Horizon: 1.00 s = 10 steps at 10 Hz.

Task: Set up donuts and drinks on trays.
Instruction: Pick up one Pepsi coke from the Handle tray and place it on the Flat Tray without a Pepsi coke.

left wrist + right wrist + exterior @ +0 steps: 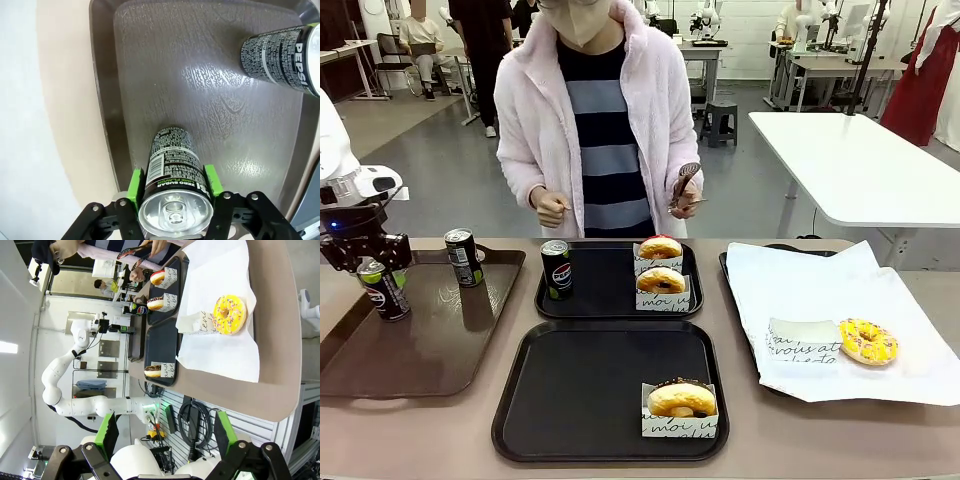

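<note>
Left arm enters from the left. Its wrist points down over the brown tray (430,350), which lies left of the near black tray (580,390). The left gripper (174,184) is clamped on a drink can (386,295), with one green pad on each side just below the silver top. The can is roughly upright on the brown tray's left part. I cannot tell if its base touches the tray.

The right gripper (165,435) has its fingers spread wide with nothing between them. It sits back off the table, on the robot's side of the near black tray.

Containers:
- Brown tray: holds the gripped can. A second can (464,257) stands upright at its far edge.
- Near black tray: one donut (681,400) in a sleeve at its front right corner.
- Far black tray (605,290), directly behind the near black tray: a can (557,270) on its left, and two sleeved donuts (660,248) (661,280) on its right.
- White paper sheet (820,290), right of the near black tray: a yellow iced donut (867,341) lying beside a flat paper sleeve (803,345).

The person stands behind the far black tray. One hand (688,195) holds tongs (682,178), the other hand (552,208) is closed.

Hard to see: a dark edge (724,275) shows under the paper sheet, the rest is covered. The upper left arm is cut off by the frame. The sleeve print is only partly readable.
</note>
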Available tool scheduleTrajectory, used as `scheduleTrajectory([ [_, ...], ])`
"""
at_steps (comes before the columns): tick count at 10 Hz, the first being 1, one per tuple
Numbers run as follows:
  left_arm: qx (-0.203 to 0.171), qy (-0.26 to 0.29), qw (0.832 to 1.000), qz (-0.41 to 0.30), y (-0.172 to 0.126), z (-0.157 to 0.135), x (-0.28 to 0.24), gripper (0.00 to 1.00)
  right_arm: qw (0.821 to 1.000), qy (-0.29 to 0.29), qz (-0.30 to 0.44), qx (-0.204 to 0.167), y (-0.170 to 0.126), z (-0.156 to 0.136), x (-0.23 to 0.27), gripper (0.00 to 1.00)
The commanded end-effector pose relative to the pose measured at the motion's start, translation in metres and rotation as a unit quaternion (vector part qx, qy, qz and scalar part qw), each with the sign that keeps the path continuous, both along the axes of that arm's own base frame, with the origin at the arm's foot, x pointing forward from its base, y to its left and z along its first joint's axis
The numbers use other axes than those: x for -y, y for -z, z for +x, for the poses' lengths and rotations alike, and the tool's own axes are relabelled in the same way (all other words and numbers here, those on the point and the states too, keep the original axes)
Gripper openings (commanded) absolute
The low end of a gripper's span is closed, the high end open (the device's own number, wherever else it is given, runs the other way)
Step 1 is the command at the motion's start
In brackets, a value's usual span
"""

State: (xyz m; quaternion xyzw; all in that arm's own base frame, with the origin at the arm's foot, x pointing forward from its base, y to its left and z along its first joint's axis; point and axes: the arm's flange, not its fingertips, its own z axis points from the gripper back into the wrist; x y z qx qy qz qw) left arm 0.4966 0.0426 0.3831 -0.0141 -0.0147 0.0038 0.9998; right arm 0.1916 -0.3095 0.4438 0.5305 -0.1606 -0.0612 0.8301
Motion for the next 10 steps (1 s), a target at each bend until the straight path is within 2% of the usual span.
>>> scheduleTrajectory([
  [1,-0.004,0.004,1.0,0.008,-0.007,-0.01,-0.003,0.05,1.0,0.0,0.006,0.004,0.0,-0.001,0.001,1.0],
  [2,-0.015,-0.001,1.0,0.004,-0.023,-0.016,-0.005,0.0,1.0,0.0,0.006,0.004,0.0,-0.001,0.001,1.0],
  [3,-0.021,-0.007,1.0,0.008,-0.041,-0.028,-0.006,0.0,1.0,0.0,0.006,0.004,0.0,-0.001,0.001,1.0],
  [4,-0.011,-0.006,1.0,0.001,-0.062,-0.043,-0.006,0.52,1.0,0.0,0.006,0.004,0.0,-0.001,0.001,1.0],
  [6,0.002,0.0,1.0,-0.01,-0.105,-0.076,-0.003,0.52,1.0,0.0,0.006,0.004,0.0,-0.001,0.001,1.0],
  [7,0.021,0.0,1.0,-0.011,-0.118,-0.089,-0.002,0.52,1.0,0.0,0.006,0.004,0.0,-0.001,0.001,1.0],
  [10,0.032,-0.019,0.999,-0.036,-0.13,-0.095,-0.007,0.52,1.0,0.0,0.006,0.004,0.0,-0.001,0.001,1.0],
])
